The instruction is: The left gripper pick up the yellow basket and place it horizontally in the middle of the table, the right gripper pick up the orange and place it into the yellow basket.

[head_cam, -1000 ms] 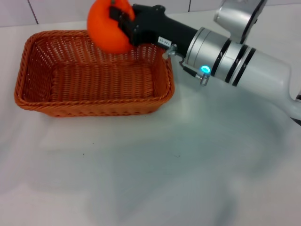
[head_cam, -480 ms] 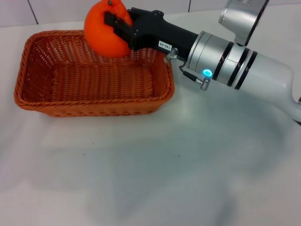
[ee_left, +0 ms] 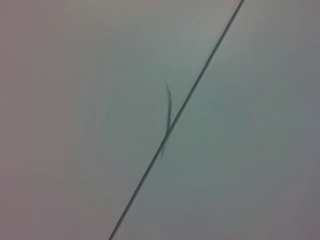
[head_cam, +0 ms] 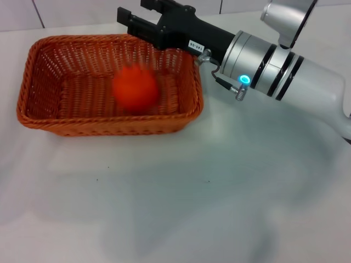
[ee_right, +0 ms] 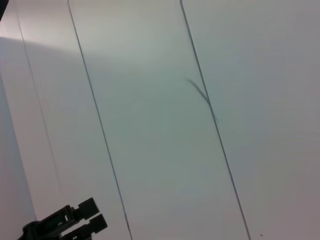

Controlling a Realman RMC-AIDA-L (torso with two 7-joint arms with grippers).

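White bench [head_cam: 219,192] carries your yellow basket [head_cam: 33,118]; the orange [head_cam: 135,89] sits blurred inside it, your right claw [head_cam: 141,17] spread empty above.

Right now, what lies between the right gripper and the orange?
Head view: nothing solid. The open right gripper hangs above the orange, with only the yellow basket wall behind.

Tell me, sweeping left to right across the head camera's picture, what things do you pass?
yellow basket → orange lying in it → right gripper, fingers open above the basket's far rim → its grey-white wrist with the blue light.
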